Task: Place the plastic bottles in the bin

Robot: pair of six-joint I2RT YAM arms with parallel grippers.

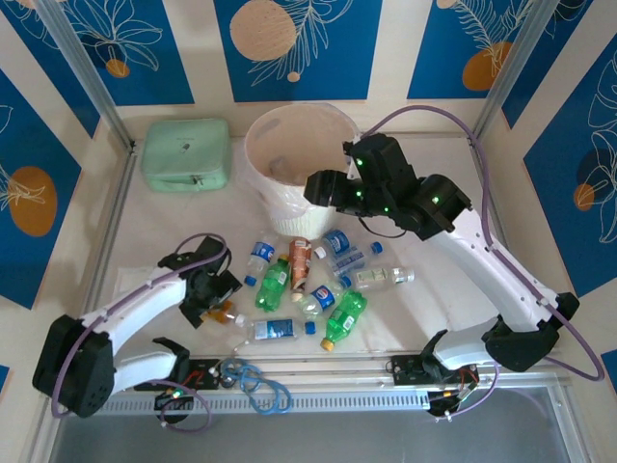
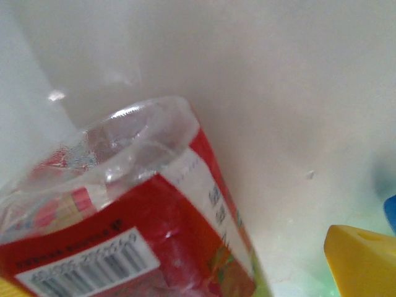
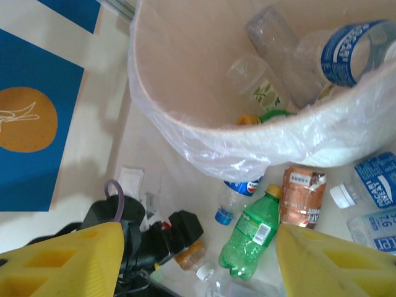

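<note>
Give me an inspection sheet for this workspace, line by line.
Surface: white table, no spills seen.
Job's things: bin upright at the back; about ten plastic bottles lie outside it, several inside.
Clutter: mint-green case, back left.
Grippers: left gripper jaws open around a red-labelled bottle; right gripper jaws open, empty, near the bin rim.
Cables: purple cables along both arms; blue loop at the near edge.
Surroundings: blue patterned wall panels.

Left wrist: red-labelled bottle [image 2: 124,241] blurred, cropped by the left and bottom edges; yellow finger [image 2: 362,263] clipped at the corner. Top view: left gripper [image 1: 210,301] covers most of a small bottle [image 1: 224,313], possibly the same one; grip unreadable.
</note>
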